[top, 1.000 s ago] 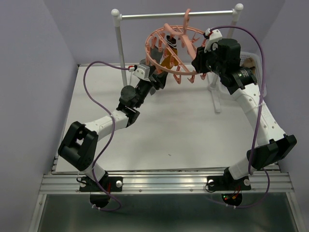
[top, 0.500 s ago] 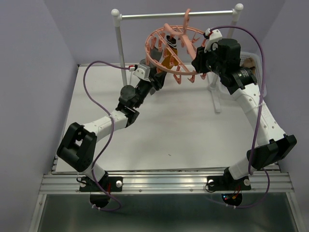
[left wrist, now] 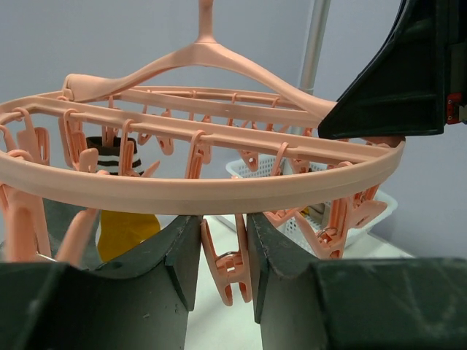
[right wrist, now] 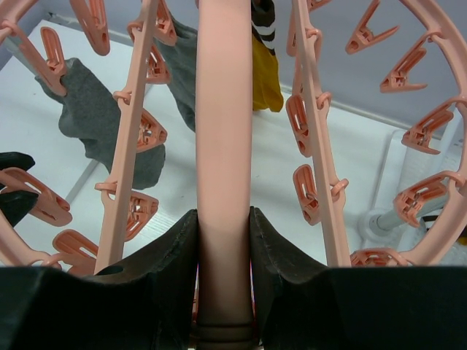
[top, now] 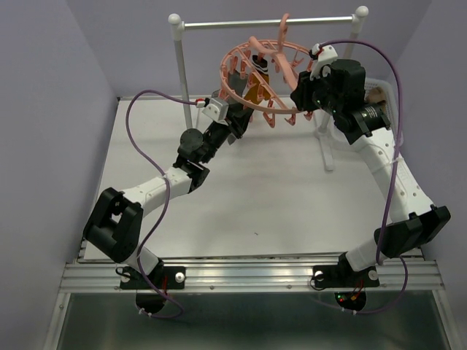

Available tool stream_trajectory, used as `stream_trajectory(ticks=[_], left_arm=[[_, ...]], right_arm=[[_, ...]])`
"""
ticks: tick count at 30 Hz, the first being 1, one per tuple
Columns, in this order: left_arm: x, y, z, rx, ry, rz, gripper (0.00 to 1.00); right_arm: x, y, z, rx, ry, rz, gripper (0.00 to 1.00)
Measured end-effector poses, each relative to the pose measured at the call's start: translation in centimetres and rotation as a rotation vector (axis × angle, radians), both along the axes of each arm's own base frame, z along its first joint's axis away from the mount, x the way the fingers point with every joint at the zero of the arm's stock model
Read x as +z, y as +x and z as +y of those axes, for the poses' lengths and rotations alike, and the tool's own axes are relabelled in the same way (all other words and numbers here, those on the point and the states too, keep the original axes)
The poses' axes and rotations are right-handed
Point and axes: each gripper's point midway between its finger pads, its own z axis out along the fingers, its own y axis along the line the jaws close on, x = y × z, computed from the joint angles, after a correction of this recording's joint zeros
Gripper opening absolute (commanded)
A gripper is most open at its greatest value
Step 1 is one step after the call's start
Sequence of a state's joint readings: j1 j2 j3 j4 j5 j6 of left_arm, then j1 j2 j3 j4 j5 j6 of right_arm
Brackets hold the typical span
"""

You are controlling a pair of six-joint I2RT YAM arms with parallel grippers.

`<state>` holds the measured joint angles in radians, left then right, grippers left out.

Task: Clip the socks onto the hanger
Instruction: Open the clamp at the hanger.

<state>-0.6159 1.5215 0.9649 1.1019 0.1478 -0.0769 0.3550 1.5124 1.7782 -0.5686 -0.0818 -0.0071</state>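
**A:** Start at the hanger's left side. What is there?

**B:** The left tool (left wrist: 224,227) comes up under the hanger (left wrist: 182,193) at its near-left rim. Its jaws are pinched on one dangling clip (left wrist: 229,270), a finger pressed against each side. From above, that tool (top: 235,120) sits just below the ring's left edge.

**A:** And the socks?

**B:** They are inside the ring. A mustard sock (left wrist: 125,232) with a dark-and-white striped cuff hangs from a clip, just left of the pinched one in the left wrist view. The right wrist camera shows a grey sock (right wrist: 102,120) hanging from the left arc of the ring. More grey fabric hangs beside it, and I cannot tell whether that is a second sock. The mustard sock (right wrist: 264,73) hangs towards the ring's far side.

**A:** How is the hanger itself placed?

**B:** It hangs by its hook from the rail (top: 241,23), tilted, above the far part of the table (top: 255,189).

**A:** And the hanger's right side?

**B:** The right tool (right wrist: 222,215) is clamped on a broad pink bar of the hanger (right wrist: 222,109), with both fingers tight against it. From above, the tool (top: 303,95) meets the ring at its right edge.

**A:** Anything further right?

**B:** A white mesh basket (top: 381,84) sits on the table to the right of the hanger, partly hidden by the right arm.
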Motion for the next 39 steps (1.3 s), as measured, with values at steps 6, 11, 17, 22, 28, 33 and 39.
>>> stream_trajectory(ticks=[6,11,17,22,28,33,39], left_arm=[[-0.3,-0.1,-0.2,-0.013,0.01,0.01,0.0],[-0.5,-0.1,-0.2,-0.016,0.004,0.025,0.0],[-1.2,0.5,0.0,0.008,-0.008,0.079,0.0],[-1.1,0.8,0.2,0.025,-0.024,0.101,0.0],[-0.8,1.3,0.6,0.052,-0.047,0.117,0.0],[-0.8,1.7,0.7,0.071,-0.053,0.128,0.0],[-1.2,2.4,0.4,0.079,-0.047,0.141,0.0]], right_arm=[[-0.1,-0.1,-0.1,-0.003,-0.002,0.002,0.23],[-0.1,-0.2,-0.2,-0.006,-0.003,0.001,0.49],[-0.4,-0.7,-0.4,-0.008,-0.004,0.015,0.98],[0.5,-1.3,-0.4,0.006,0.007,-0.003,1.0],[3.4,-1.4,-0.5,0.001,0.03,-0.071,1.0],[5.5,-1.5,-1.3,-0.039,0.044,-0.132,1.0],[6.6,-2.0,-1.9,-0.067,0.059,-0.155,1.0]])
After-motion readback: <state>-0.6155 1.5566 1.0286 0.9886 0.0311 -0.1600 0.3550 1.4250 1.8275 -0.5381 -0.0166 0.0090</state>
